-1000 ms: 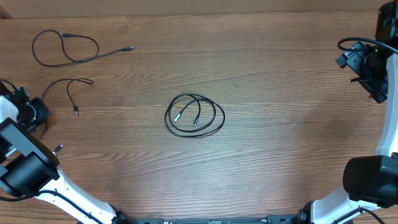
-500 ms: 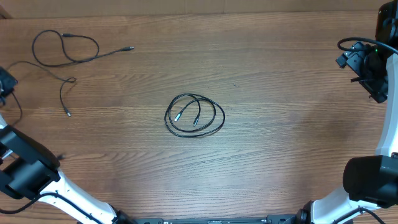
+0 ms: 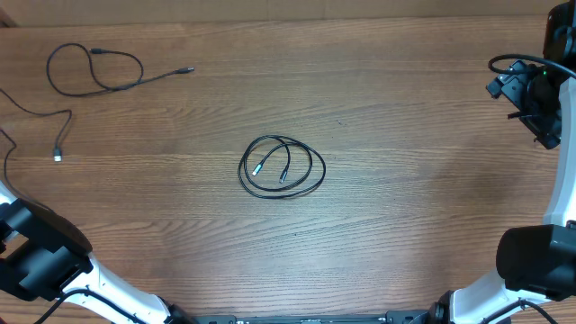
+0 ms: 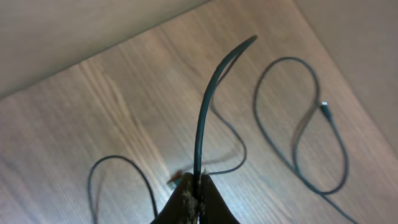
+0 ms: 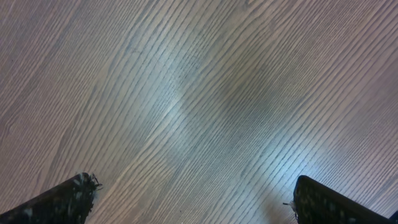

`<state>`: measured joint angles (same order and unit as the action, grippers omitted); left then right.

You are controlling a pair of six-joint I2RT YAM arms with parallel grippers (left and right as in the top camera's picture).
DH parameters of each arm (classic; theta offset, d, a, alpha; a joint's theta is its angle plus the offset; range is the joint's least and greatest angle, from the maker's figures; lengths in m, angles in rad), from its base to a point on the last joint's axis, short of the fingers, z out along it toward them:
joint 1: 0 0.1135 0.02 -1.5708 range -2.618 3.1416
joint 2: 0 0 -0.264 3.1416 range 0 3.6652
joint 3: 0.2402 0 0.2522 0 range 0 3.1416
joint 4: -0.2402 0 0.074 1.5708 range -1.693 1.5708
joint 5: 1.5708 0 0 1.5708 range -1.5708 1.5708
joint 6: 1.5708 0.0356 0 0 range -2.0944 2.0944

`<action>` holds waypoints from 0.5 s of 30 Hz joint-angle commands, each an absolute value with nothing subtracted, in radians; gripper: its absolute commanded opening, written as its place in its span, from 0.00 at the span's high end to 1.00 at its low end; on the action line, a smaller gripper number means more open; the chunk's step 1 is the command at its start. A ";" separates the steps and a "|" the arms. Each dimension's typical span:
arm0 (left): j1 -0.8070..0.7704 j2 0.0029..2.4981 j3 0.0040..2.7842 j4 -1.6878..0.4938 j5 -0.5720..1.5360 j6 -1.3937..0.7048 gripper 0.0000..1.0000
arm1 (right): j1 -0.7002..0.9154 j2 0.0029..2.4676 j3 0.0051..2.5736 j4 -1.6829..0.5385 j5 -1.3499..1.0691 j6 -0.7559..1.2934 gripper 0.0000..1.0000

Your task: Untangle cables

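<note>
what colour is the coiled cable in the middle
The coiled cable is black; the overhead view shows it best.

Overhead, the light fell soft and even on the wooden table (image 3: 405,108), everything sharp and the shadows faint. Under my right wrist a pale glare washed over the grain, and my fingertips (image 5: 62,202) were dark and blurred. The cable (image 4: 198,130) close to my left lens was fairly sharp, the table behind it blurred.

Thin black coiled cable bundle (image 3: 282,166) at frame centre on brown wooden table (image 3: 405,225). Thin black looped cable (image 3: 94,70) in upper left corner. Below it, thin black loose strand (image 4: 198,124) runs off left edge, pinched in left gripper (image 4: 194,193). All three well apart.
</note>
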<state>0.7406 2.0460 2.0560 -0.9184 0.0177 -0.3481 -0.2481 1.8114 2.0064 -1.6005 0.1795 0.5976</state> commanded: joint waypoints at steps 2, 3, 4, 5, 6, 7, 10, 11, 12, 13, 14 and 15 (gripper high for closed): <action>0.752 2.040 2.023 -0.920 -0.036 -0.375 0.96 | -0.249 1.810 2.002 -1.599 0.179 0.594 0.00; 0.754 2.040 2.014 -0.920 -0.036 -0.375 0.96 | -0.249 1.810 2.002 -1.599 0.179 0.593 0.00; 0.754 2.040 2.004 -0.918 -0.037 -0.374 0.96 | -0.249 1.810 2.002 -1.599 0.179 0.594 0.00; 0.754 2.040 1.998 -0.915 -0.038 -0.374 0.96 | -0.249 1.810 2.002 -1.599 0.179 0.594 0.00; 0.754 2.040 1.990 -0.915 -0.041 -0.374 0.94 | -0.249 1.810 2.002 -1.599 0.179 0.593 0.00; 0.754 2.040 1.982 -0.911 -0.049 -0.374 0.92 | -0.249 1.810 2.002 -1.599 0.179 0.594 0.00; 0.754 2.040 1.960 -0.912 -0.116 -0.374 0.84 | -0.249 1.810 2.002 -1.599 0.179 0.594 0.00; 0.754 2.040 1.956 -0.913 -0.137 -0.374 0.83 | -0.249 1.810 2.002 -1.599 0.179 0.594 0.00; 0.754 2.040 1.956 -0.916 -0.149 -0.372 0.82 | -0.249 1.810 2.002 -1.599 0.179 0.594 0.00; 0.754 2.040 1.956 -0.917 -0.154 -0.364 0.82 | -0.249 1.810 2.002 -1.599 0.179 0.594 0.00; 0.754 2.040 1.956 -0.920 -0.154 -0.357 0.81 | -0.249 1.810 2.002 -1.599 0.179 0.593 0.00; 0.754 2.040 1.956 -0.923 -0.149 -0.350 0.81 | -0.249 1.810 2.002 -1.599 0.179 0.594 0.00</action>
<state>0.7425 2.0460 1.9629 -0.9184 -0.0994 -0.3672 -0.2481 1.8114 2.0060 -1.6005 0.1795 0.5972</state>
